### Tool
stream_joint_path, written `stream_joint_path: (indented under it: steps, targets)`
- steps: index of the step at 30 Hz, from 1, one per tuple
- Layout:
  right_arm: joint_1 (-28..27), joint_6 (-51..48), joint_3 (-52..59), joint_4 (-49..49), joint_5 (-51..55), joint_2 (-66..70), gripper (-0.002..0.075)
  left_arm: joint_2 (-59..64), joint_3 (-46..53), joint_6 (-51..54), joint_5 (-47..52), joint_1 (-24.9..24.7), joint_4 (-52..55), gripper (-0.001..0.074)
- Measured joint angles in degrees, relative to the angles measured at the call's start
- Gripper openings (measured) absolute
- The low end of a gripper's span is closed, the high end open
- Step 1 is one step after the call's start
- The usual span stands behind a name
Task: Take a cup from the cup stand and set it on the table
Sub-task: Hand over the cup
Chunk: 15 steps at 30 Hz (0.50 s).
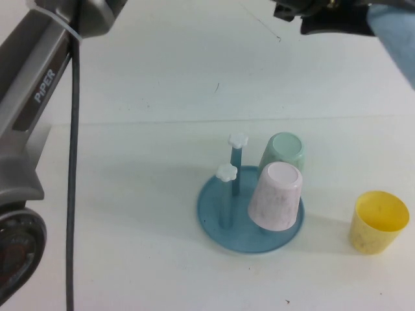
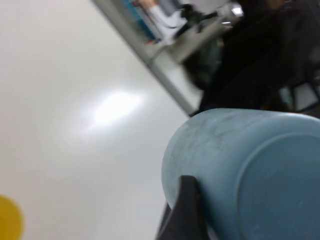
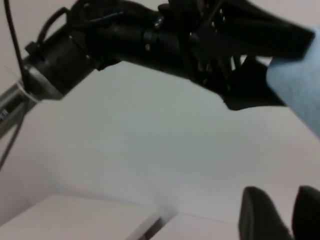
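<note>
My left gripper (image 1: pixel 353 23) is at the top right of the high view, raised well above the table (image 1: pixel 130 207), shut on the light blue cup (image 1: pixel 397 45). In the left wrist view the cup (image 2: pixel 250 165) fills the lower right, with one black finger (image 2: pixel 182 212) against its side. The cup stand (image 1: pixel 224 223), a round blue tray with white-knobbed pegs (image 1: pixel 238 140), sits mid-table, well below the held cup. My right gripper (image 3: pixel 287 217) is out of the high view; its two dark fingers are close together and empty. Its camera sees the left gripper holding the cup (image 3: pixel 297 87).
A pale green cup (image 1: pixel 283 152) and a pinkish-white cup (image 1: pixel 277 194) hang upside down on the stand's right side. A yellow cup (image 1: pixel 378 221) stands upright on the table right of the stand. The left arm and its cable (image 1: pixel 71 162) run along the left edge.
</note>
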Motion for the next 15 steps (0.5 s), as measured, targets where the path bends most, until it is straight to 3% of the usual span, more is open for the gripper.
stream_joint_path:
  steps: [4,7,15]
  targets:
    - [0.0,6.4,-0.1,0.22,0.54,0.0,0.0314,0.0,0.0,3.53,-0.11,0.0,-10.76,0.0538]
    - [0.0,8.81,-0.1,0.35,-1.87,0.0,0.0411,-0.1,-0.12,4.94,-0.11,0.0,-14.5,0.0538]
    - [0.0,6.83,-4.31,0.48,-7.48,0.0,0.0452,-0.11,-0.23,5.41,-0.19,-1.5,-14.1,0.0538]
